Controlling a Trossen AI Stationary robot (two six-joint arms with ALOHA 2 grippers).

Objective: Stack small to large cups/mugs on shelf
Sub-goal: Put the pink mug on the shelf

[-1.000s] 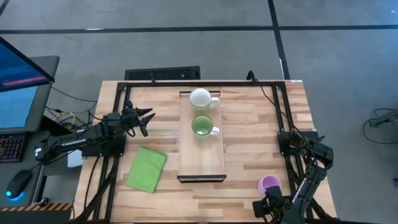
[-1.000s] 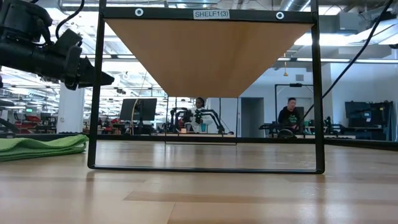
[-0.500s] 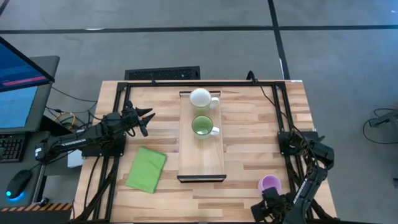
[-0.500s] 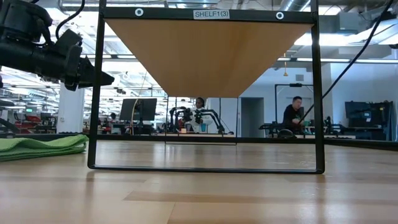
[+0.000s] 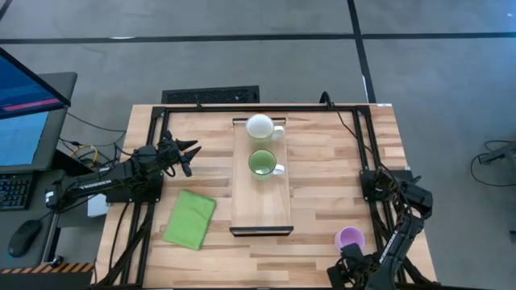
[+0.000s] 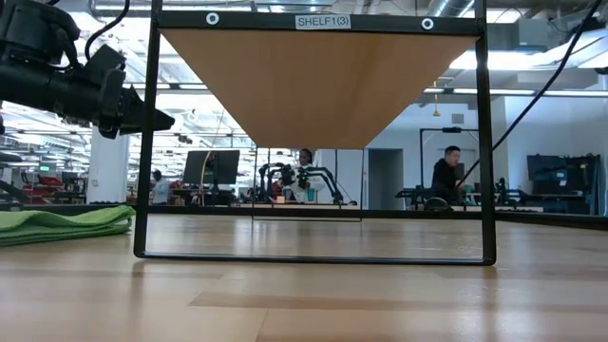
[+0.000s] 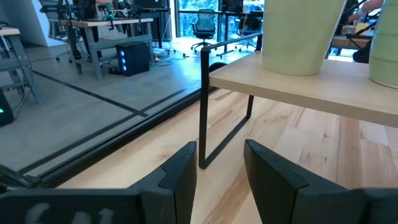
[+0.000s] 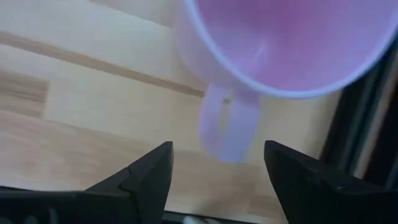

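Note:
The white mug (image 5: 260, 126) and the light green mug (image 5: 261, 163) stand upright on the far half of the shelf (image 5: 261, 205). The light purple mug (image 5: 349, 238) stands on the tabletop at the near right. My right gripper (image 5: 345, 266) is open just on the near side of the purple mug. In the right wrist view (image 8: 217, 180) the mug's handle (image 8: 227, 127) lies ahead of the gap between the fingers, apart from them. My left gripper (image 5: 189, 153) is open and empty, raised left of the shelf, and faces it (image 7: 219, 171).
A folded green cloth (image 5: 190, 219) lies flat on the tabletop left of the shelf's near end and also shows in the low view (image 6: 66, 222). The shelf's dark end frame (image 6: 313, 133) stands across the low view. Dark rails (image 5: 369, 153) run along the table's sides.

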